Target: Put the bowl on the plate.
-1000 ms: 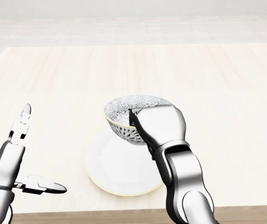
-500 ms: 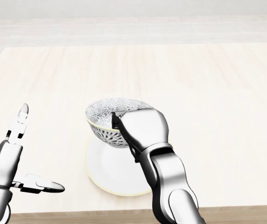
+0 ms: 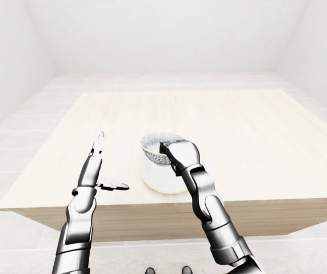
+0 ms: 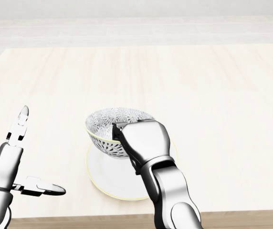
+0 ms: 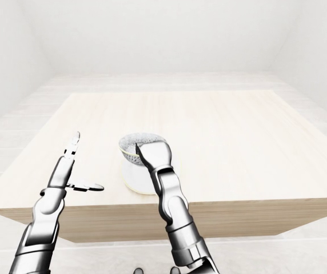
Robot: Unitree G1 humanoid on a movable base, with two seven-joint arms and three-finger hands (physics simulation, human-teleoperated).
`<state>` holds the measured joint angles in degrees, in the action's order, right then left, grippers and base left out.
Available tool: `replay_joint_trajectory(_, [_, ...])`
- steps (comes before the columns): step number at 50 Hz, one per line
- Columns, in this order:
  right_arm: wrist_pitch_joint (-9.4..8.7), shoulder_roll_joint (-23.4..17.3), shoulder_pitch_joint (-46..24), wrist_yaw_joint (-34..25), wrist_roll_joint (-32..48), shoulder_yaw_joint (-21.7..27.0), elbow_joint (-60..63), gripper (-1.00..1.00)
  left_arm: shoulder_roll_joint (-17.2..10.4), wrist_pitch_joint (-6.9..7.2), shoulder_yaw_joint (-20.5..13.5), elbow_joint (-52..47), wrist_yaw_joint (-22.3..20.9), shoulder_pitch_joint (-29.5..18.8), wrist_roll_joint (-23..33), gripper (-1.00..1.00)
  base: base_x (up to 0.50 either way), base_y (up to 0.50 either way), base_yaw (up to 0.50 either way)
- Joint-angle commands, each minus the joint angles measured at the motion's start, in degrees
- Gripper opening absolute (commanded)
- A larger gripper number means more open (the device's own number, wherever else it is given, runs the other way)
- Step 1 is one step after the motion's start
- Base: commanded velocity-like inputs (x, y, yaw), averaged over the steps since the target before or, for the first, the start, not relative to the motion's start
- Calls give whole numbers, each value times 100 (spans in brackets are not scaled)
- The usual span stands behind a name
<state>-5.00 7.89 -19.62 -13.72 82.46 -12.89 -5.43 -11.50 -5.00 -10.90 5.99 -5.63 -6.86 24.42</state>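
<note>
A patterned black-and-white bowl (image 4: 107, 128) with a yellow rim is held tilted over the white plate (image 4: 109, 176), which lies near the table's bottom edge in the head view. My right hand (image 4: 127, 136) is shut on the bowl's right rim, one dark finger reaching inside it. Whether the bowl's base touches the plate is hidden by the hand. My left hand (image 4: 29, 157) hovers open to the left of the plate, one finger pointing up and another pointing right, with nothing in it.
The pale wooden table (image 4: 213, 86) stretches away above and to the right of the plate. Its bottom edge (image 4: 241, 217) runs just below the plate. Beyond it lie a white floor and walls (image 3: 163, 40).
My right hand has carried the bowl leftward and lower, from the plate's upper right rim to over its upper left rim. The left hand has barely moved.
</note>
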Motion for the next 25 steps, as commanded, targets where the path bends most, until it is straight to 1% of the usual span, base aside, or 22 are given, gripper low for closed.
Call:
replay_joint_trajectory(1, [0, 1, 185, 166, 133, -72, 151, -46, -11, 0, 9, 33, 16, -39, -18, 100, 0, 0, 0])
replay_joint_trajectory(6, [0, -20, 176, 109, 126, -22, 211, -45, -14, 0, 19, 80, 34, -42, -17, 100, 0, 0, 0])
replay_joint_trajectory(15, [0, -74, 213, 215, 93, 37, 144, -44, -19, 0, 12, 52, 9, -56, -42, 100, 0, 0, 0])
replay_joint_trajectory(19, [0, -99, 222, 248, 82, 58, 121, -45, -32, 0, 24, 198, 72, -73, -13, 100, 0, 0, 0])
replay_joint_trajectory(25, [0, -110, 207, 275, 46, 78, 93, -46, -38, 0, 0, 80, 18, -74, -47, 100, 0, 0, 0])
